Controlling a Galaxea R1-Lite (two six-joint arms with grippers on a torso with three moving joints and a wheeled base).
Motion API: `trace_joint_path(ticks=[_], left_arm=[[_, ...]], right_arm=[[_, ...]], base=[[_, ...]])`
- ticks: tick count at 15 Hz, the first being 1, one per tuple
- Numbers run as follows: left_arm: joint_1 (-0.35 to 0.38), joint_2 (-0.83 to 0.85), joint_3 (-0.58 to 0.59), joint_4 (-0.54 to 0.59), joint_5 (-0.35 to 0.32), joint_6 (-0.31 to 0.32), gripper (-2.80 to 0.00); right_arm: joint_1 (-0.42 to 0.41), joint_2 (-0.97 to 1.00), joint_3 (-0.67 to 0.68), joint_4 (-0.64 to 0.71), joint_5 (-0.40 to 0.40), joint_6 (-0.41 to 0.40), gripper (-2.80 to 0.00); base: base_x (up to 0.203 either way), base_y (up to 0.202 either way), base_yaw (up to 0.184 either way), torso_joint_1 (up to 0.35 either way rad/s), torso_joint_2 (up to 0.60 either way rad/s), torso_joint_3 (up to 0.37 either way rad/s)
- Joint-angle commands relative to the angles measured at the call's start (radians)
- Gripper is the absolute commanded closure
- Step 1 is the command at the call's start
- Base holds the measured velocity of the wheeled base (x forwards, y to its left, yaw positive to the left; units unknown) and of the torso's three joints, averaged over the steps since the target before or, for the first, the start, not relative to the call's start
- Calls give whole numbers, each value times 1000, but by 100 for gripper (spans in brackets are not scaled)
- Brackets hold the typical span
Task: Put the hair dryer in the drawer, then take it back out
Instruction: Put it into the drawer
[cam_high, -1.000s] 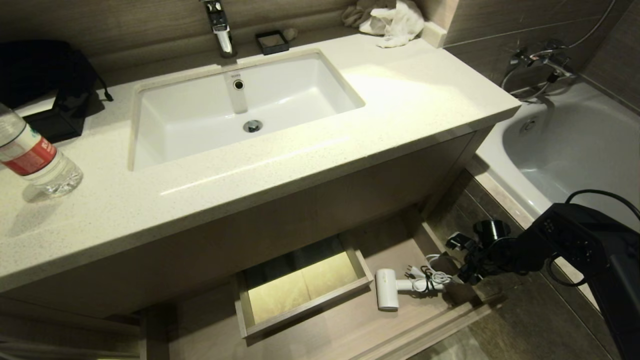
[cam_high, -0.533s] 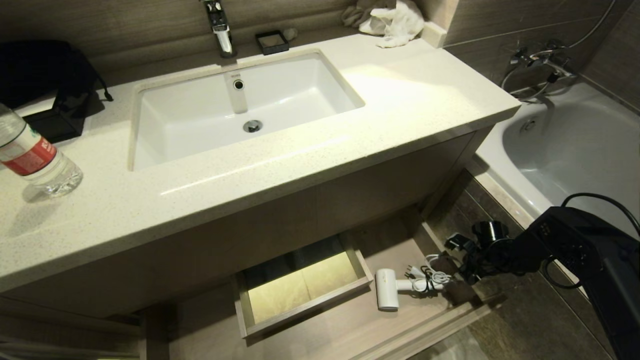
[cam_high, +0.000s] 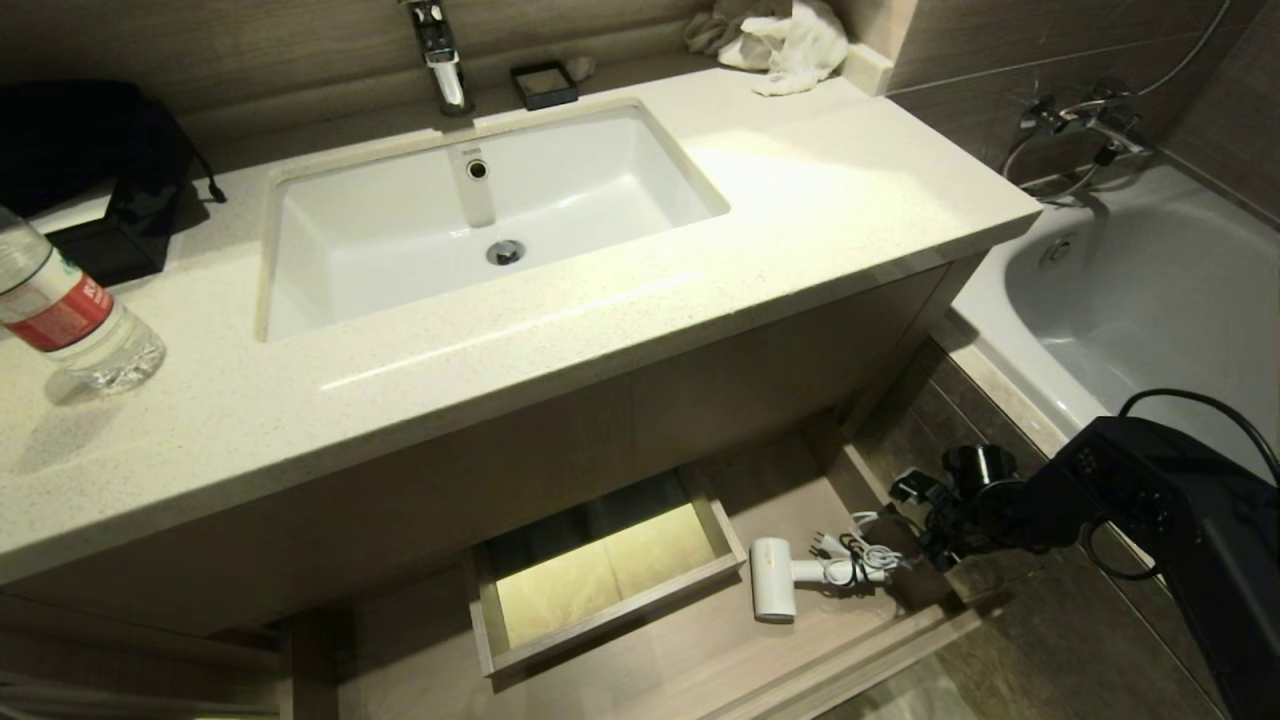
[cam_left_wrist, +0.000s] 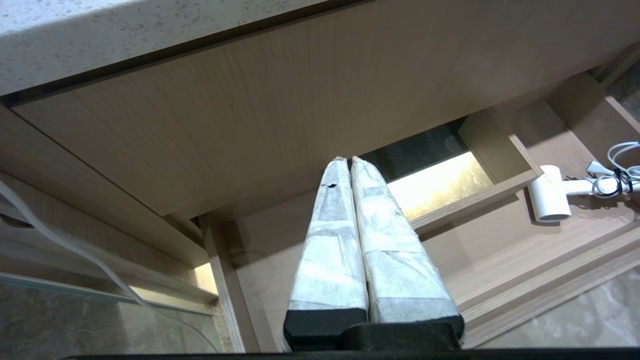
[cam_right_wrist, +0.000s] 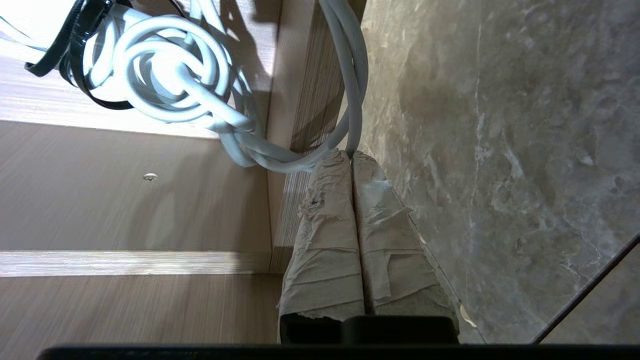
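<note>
The small white hair dryer lies on its side on the floor of the open light-wood drawer, right of the boxed cutout. Its bundled white cord trails toward the drawer's right wall. My right gripper reaches down at that wall. In the right wrist view the right gripper is shut, with a loop of the cord running into its fingertips. My left gripper hangs shut and empty before the cabinet front, and the hair dryer shows off to one side.
The stone counter with its sink overhangs the drawer. A water bottle and a black bag stand at its left, a white cloth at the back. The bathtub borders the right.
The right gripper's fingers have come together from wide open to shut at the cord loop. The right arm has stayed about where it was. The hair dryer lies where it was.
</note>
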Motion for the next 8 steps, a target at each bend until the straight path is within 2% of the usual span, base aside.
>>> trace_joint_path(ticks=[1, 8], left_arm=[[0, 0, 0, 0, 1, 0, 0], [0, 0, 0, 0, 1, 0, 0]], right_arm=[[0, -5, 1, 2, 0, -4, 0], [46, -33, 25, 4, 5, 15, 0]], base=[[0, 0, 0, 0, 0, 0], [0, 0, 0, 0, 0, 0]])
